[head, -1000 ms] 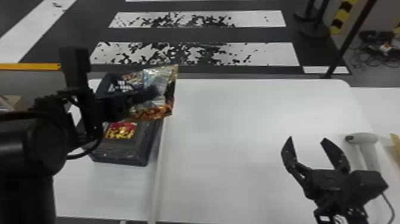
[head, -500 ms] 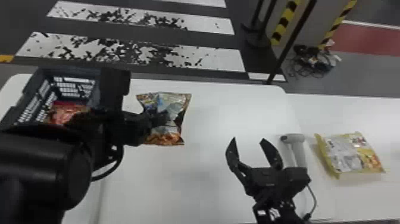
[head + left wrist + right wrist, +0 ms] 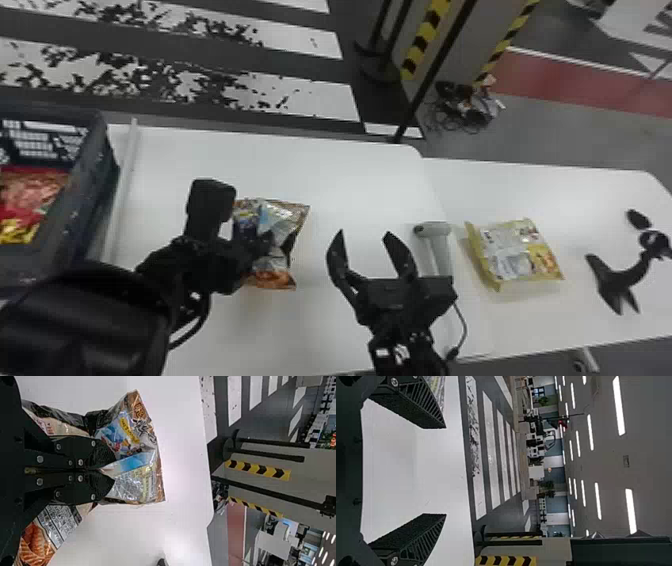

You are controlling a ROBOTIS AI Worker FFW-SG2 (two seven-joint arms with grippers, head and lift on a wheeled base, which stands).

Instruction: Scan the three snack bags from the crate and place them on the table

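Note:
My left gripper [image 3: 267, 245] holds a shiny snack bag [image 3: 282, 220] over the middle of the white table [image 3: 320, 170]. In the left wrist view the left gripper [image 3: 113, 470] is shut on that snack bag [image 3: 134, 483], whose film is pinched into folds. To its right my right gripper [image 3: 365, 235] stands open with nothing between its fingers; the right wrist view also has the right gripper [image 3: 445, 471], its fingers wide apart. A yellow snack bag [image 3: 520, 255] lies on the table at the right. A red snack bag [image 3: 30, 200] is in the dark crate [image 3: 90, 200] at far left.
Between the right gripper and the yellow bag is a white handheld scanner [image 3: 434, 240] with a cable. A black stand-like object [image 3: 620, 280] is at the right on the table. A pale strip [image 3: 122, 185] runs beside the crate. Posts stand behind the table.
The head view has swung to the right. My left gripper has carried the snack bag from above the crate rightward over the table, closer to the right gripper, which stays open.

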